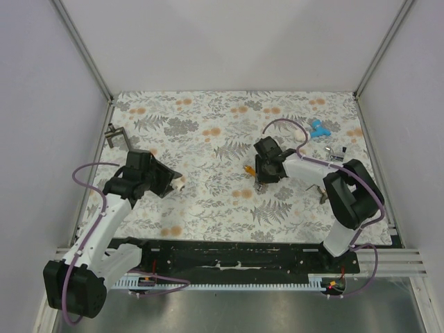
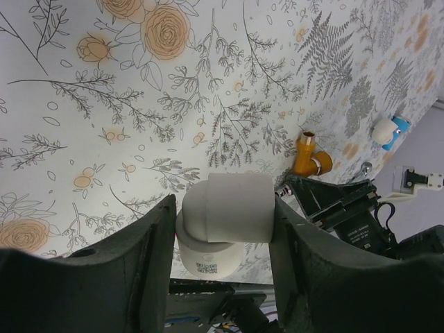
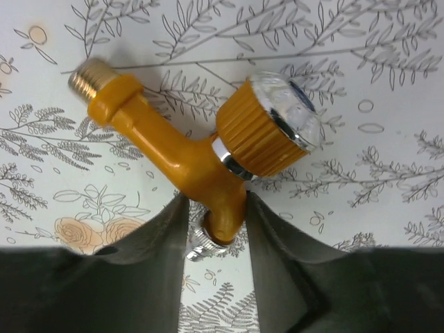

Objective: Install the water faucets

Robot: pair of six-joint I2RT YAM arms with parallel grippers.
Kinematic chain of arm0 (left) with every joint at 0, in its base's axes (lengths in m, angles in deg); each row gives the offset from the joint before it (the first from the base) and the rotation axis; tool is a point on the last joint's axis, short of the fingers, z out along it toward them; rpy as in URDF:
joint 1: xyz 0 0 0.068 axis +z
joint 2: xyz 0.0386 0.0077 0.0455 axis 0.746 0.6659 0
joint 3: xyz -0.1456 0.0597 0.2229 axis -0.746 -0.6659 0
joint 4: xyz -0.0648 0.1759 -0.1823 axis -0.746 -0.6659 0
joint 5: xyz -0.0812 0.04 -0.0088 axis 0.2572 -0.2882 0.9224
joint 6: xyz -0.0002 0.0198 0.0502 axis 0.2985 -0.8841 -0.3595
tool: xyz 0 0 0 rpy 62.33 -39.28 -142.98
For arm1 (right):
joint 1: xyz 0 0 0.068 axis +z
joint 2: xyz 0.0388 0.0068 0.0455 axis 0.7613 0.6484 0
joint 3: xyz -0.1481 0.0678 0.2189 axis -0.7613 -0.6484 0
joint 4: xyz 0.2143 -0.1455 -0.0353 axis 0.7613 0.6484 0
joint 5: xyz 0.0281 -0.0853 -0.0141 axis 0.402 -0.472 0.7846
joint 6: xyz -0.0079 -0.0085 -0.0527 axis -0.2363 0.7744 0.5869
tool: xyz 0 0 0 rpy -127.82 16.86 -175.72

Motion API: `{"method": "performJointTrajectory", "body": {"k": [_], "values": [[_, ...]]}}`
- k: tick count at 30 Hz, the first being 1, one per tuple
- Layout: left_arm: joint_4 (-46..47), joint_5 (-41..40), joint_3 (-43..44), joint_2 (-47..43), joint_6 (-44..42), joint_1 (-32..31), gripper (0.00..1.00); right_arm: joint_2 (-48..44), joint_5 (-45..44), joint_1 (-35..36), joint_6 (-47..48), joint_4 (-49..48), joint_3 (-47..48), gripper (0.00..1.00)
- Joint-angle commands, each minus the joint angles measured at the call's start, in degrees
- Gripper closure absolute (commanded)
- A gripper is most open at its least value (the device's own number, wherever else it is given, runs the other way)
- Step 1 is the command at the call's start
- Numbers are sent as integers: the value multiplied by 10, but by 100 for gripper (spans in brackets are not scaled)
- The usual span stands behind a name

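One white elbow [image 2: 236,198] is clamped in my left gripper [image 2: 223,216], lower left in the overhead view. One orange faucet [image 3: 187,156] sits mid-frame, its spout between the fingers of the right gripper [image 3: 216,222] (gripped or loose, I cannot tell). Both wrist views show its chrome-ringed knob. One blue piece [image 1: 318,128] rests upper right.
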Motion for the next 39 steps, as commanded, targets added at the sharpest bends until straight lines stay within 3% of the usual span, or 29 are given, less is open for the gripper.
{"method": "performJointTrajectory", "body": {"k": [1, 7, 15, 23, 31, 39], "values": [[21, 10, -3, -7, 34, 1, 98, 63, -33, 2, -15, 18, -7, 63], [25, 15, 2, -4, 64, -1, 98, -12, -58, 16, 9, -11, -32, 100], [61, 29, 6, 16, 143, -7, 98, -135, -218, 93, 92, -12, -15, 100], [72, -6, 40, 31, 228, -36, 98, -238, -329, 235, 247, -124, -9, 100], [59, -88, 97, 44, 270, -91, 98, -227, -414, 358, 444, -248, 6, 100], [43, -184, 124, 39, 327, -163, 98, -190, -453, 391, 489, -290, 18, 100]]}}
